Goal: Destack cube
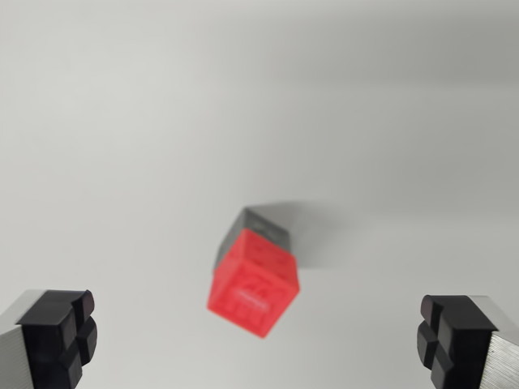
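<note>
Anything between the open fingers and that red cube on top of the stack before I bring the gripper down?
Nothing visible. The red cube sits on a grey cube, alone on the bare white surface. The gripper is open, its fingertips wide apart either side of the stack, with only empty space between.

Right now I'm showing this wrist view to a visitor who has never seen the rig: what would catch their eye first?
The red cube, just below the middle, stacked on a grey cube whose top edge peeks out behind it. Next, the gripper: its black fingertips stand wide apart in the bottom corners, touching neither cube. All else is plain white table.
</note>
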Controlling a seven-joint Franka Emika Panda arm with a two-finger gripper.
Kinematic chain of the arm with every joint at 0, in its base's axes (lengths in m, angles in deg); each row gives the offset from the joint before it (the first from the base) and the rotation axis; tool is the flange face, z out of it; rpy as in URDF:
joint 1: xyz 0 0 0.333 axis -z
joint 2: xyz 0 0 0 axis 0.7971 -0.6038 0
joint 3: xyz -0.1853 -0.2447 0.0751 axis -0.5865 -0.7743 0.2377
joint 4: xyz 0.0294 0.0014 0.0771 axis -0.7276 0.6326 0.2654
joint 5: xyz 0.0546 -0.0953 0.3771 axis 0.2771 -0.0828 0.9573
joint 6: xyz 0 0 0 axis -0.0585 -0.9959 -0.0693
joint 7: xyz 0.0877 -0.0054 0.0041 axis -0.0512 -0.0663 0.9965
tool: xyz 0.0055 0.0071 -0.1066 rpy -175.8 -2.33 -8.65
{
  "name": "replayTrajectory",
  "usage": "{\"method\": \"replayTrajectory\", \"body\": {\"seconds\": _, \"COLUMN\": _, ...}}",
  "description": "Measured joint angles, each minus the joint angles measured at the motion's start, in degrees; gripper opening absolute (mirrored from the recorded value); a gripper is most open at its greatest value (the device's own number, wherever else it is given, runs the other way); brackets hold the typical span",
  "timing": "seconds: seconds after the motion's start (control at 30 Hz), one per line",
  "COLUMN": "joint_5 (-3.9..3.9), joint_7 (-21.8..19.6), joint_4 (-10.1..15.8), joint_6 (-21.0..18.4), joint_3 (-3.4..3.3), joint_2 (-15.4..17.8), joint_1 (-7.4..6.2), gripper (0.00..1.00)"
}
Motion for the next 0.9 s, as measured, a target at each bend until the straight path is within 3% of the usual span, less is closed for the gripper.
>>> {"method": "replayTrajectory", "body": {"seconds": 0.53, "joint_5": 0.0, "joint_7": -0.31, "joint_4": 0.29, "joint_6": 0.11, "joint_3": 0.0, "joint_2": 0.02, "joint_1": 0.0, "gripper": 1.0}}
{"method": "replayTrajectory", "body": {"seconds": 0.9, "joint_5": 0.0, "joint_7": -3.17, "joint_4": 3.83, "joint_6": 2.68, "joint_3": 0.0, "joint_2": 1.3, "joint_1": -0.05, "gripper": 1.0}}
